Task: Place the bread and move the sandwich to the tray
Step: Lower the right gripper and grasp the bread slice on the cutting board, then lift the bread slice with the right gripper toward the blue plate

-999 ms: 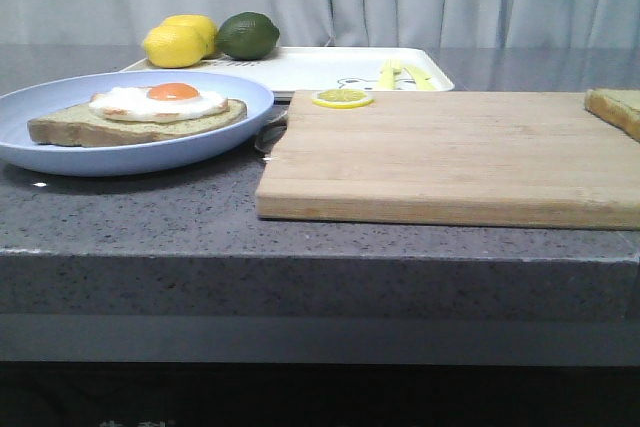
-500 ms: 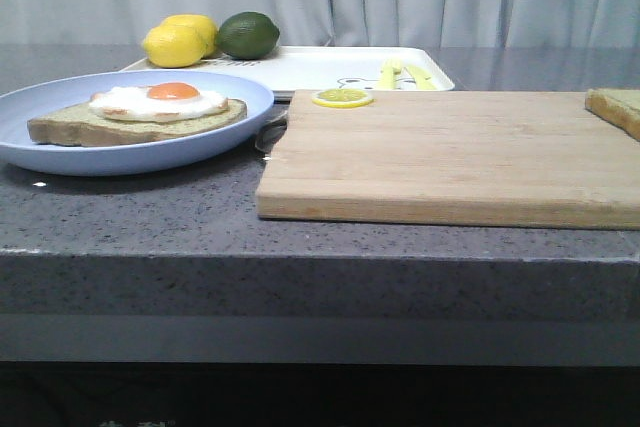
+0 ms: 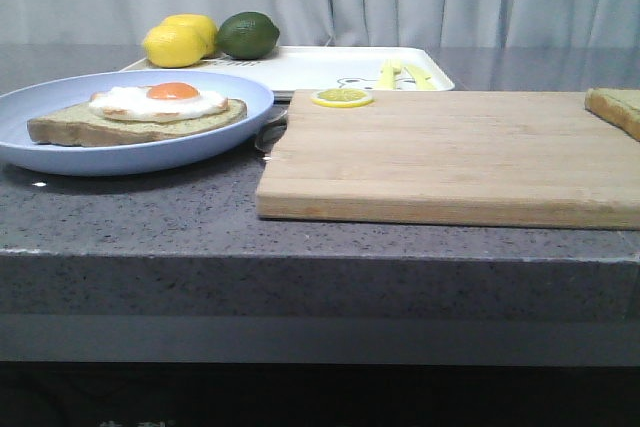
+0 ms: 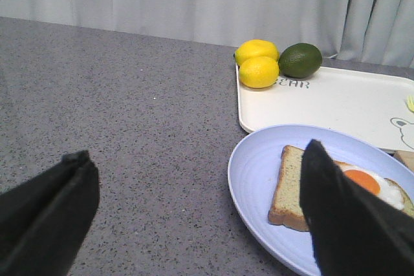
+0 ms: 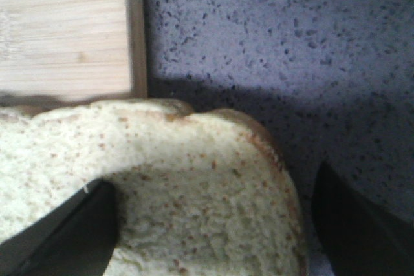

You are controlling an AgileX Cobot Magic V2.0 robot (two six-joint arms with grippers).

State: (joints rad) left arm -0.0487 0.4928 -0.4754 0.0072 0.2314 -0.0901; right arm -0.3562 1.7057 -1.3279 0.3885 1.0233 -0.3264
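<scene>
The bread [image 5: 162,179] lies at the right end of the board [image 3: 450,152], partly over its edge, directly under the right pincer [image 5: 213,224], with one wide finger over it and the other just past its edge. The sandwich [image 4: 336,192] lies on the blue plate [image 4: 259,172], near the tray [image 4: 323,101], beyond the wide left pincer's [image 4: 200,211] fingers.

Dark capital letters, read as "EAR", are printed on the white tray [image 4: 336,105] just beside the lemons [image 4: 258,63] in the left wrist view; a leading letter is hidden by the fruit. A small cartoon print is seen on the tray, without legible words
</scene>
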